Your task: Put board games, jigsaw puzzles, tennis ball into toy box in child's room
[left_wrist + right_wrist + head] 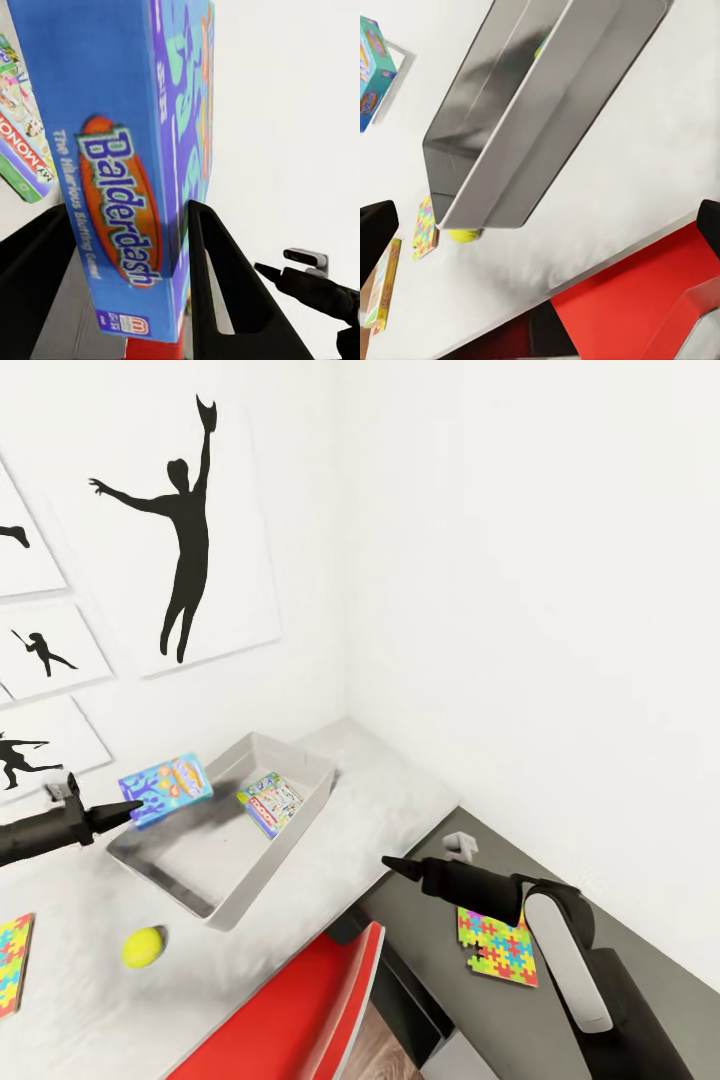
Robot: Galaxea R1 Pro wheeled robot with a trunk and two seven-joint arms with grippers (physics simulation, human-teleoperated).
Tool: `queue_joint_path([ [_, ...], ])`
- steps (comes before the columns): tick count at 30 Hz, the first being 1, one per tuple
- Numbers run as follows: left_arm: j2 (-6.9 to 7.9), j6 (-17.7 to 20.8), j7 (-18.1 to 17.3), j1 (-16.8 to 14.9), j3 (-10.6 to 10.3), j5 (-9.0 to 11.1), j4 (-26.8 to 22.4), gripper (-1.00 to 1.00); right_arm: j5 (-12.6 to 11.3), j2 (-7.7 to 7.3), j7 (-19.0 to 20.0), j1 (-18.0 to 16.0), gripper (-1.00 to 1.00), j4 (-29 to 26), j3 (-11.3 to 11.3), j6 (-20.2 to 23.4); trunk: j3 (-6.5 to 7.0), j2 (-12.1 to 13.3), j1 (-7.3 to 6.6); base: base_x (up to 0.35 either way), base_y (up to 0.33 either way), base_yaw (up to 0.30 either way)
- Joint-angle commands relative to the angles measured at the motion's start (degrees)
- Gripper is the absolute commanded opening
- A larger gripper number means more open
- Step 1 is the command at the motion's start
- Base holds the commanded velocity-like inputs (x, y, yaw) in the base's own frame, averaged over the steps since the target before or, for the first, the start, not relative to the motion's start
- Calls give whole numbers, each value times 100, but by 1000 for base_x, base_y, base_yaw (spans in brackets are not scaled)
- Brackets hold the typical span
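Left gripper [135, 810] grasped blue Balderdash game box [166, 788] | right gripper [392, 863] released | risk: box catching grey tray-like toy box [300, 815] rim at 3 o'clock, tipping outside.

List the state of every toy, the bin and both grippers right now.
Blue board game: held by the left gripper above the toy box's rim.
Monopoly board game: lying inside the toy box.
Toy box: on the table, open-topped.
Tennis ball: loose on the table.
Jigsaw puzzle: flat on the dark section.
Right gripper: empty.
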Motion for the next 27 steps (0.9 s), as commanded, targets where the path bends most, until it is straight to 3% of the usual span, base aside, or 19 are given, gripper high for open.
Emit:
queue_joint_path([
  [1,-93,79,200,-84,0,11,0,-100,45,-2,71,-4,100,-2,-9,11,-11,-12,3,0,0,0],
  [8,-679,110,1041,-317,-1,-8,28,-100,45,-19,157,11,100,-2,-165,9,-16,-12,3,0,0,0],
  [13,-909,120,1664,-344,-1,3,72,-100,43,-28,166,19,100,-2,-267,13,-52,-12,3,0,0,0],
  [17,-978,118,1934,-351,-1,7,190,-100,43,-40,231,21,100,-2,-314,17,-87,-12,3,0,0,0],
  [27,-989,98,2041,-355,-1,-1,286,-100,43,-52,280,21,100,-2,-366,23,-181,-12,3,0,0,0],
])
